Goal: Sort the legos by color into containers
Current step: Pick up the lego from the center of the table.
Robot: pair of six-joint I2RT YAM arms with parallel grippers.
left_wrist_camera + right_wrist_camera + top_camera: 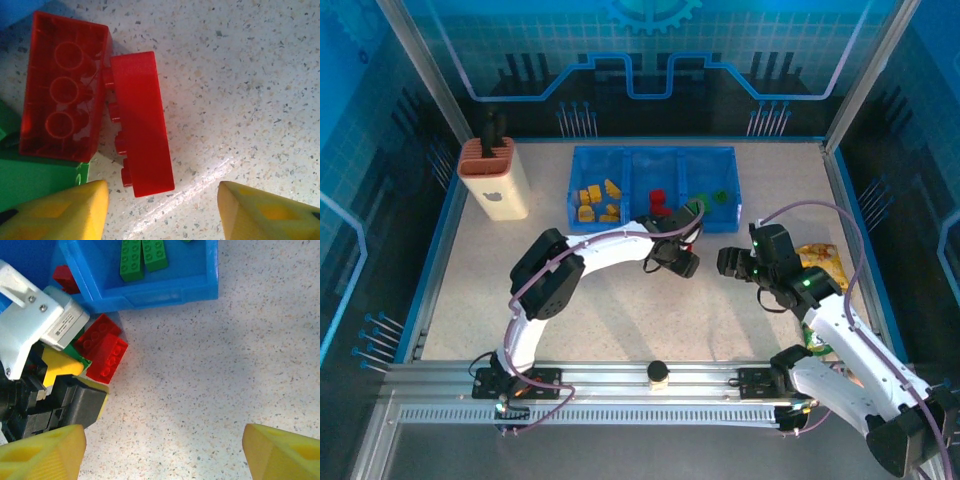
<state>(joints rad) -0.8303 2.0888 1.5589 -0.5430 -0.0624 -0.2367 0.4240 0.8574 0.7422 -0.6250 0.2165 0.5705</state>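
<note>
The left tool (pixel 162 212) hangs spread and empty just outside the near wall of the blue tray (pixel 150 297). Its yellow fingertips (pixel 65 212) frame bare counter (pixel 250 75). Just past them, towards the tray, lie two red legos touching each other. One is the side-lying red brick (pixel 140 120), the other the upturned red brick (pixel 62 90), hollow side up. A green brick (pixel 35 177) sits against the upturned one.

The right tool (pixel 160 450), likewise spread and empty, hovers off the tray's near right corner.

The step looks like a pick for the tray's middle compartment (pixel 655 172), where reds lie. To do it well, move forward until the fingers straddle the side-lying brick alone, across its narrow width, then lift straight up so its neighbour is not dragged along.

The green brick is cut off by the frame edge and partly covered by a fingertip. From above, the left arm covers the loose pieces, so their count cannot be told.
</note>
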